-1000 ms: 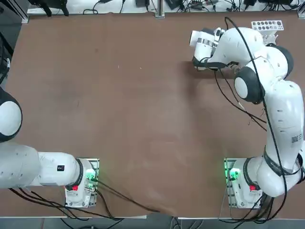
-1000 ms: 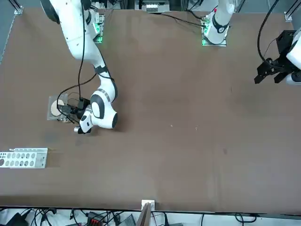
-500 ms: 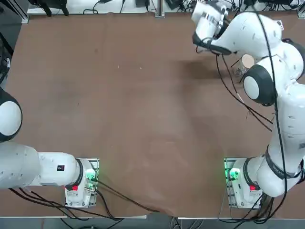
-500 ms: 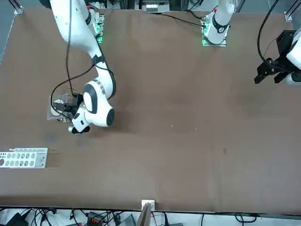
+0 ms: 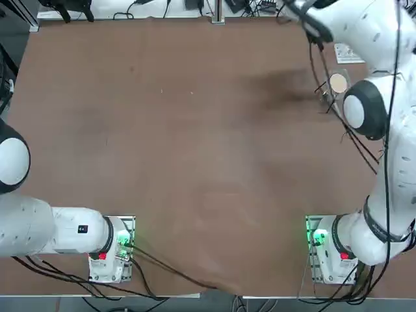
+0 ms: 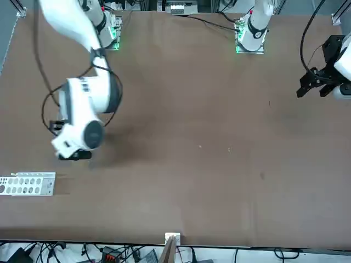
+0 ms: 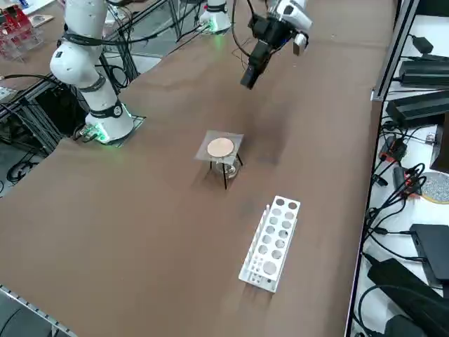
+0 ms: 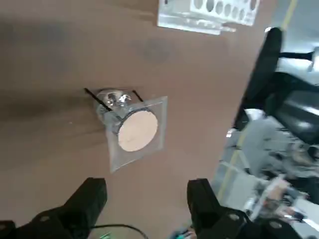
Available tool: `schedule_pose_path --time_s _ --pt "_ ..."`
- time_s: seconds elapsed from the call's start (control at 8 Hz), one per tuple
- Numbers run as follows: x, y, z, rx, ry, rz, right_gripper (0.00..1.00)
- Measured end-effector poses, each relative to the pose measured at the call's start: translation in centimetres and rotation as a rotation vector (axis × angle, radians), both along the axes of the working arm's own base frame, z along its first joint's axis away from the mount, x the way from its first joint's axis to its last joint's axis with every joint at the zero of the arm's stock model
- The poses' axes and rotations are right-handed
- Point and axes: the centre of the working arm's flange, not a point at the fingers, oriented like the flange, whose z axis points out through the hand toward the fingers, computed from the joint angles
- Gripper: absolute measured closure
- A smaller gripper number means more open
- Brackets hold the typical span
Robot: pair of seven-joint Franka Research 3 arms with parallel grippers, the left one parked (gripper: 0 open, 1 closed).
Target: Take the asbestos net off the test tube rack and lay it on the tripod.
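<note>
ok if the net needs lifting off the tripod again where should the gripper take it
By an overhanging edge or corner of the asbestos net, probably from the side with fingers level. It lies flat on the tripod, its thin mesh reaching past the ring. The open right gripper hangs well above the table.

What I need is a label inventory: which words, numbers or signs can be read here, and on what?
Nothing is legible.
Dark label on the parked left arm: too small to read.
Test tube rack: no markings.
Asbestos net on the tripod: no markings.
Right claw, open, raised above the table: no markings show.
</note>
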Motion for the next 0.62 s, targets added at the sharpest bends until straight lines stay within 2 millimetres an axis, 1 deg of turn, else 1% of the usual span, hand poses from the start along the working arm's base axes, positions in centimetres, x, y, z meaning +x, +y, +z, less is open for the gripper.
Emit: schedule_pose_path --time_s 0.25,0.38,0.5,0.62 --pt "0.4 -5.2 4.8 0.227 -0.034 -0.051 0.00" --pt "0.2 -8.4 7.2 0.346 -0.043 -0.039 0.00" --pt "-0.2 -11.6 9.2 0.452 -0.053 -0.020 0.00" --pt "-0.6 -14.3 10.8 0.534 -0.075 -0.009 0.00"
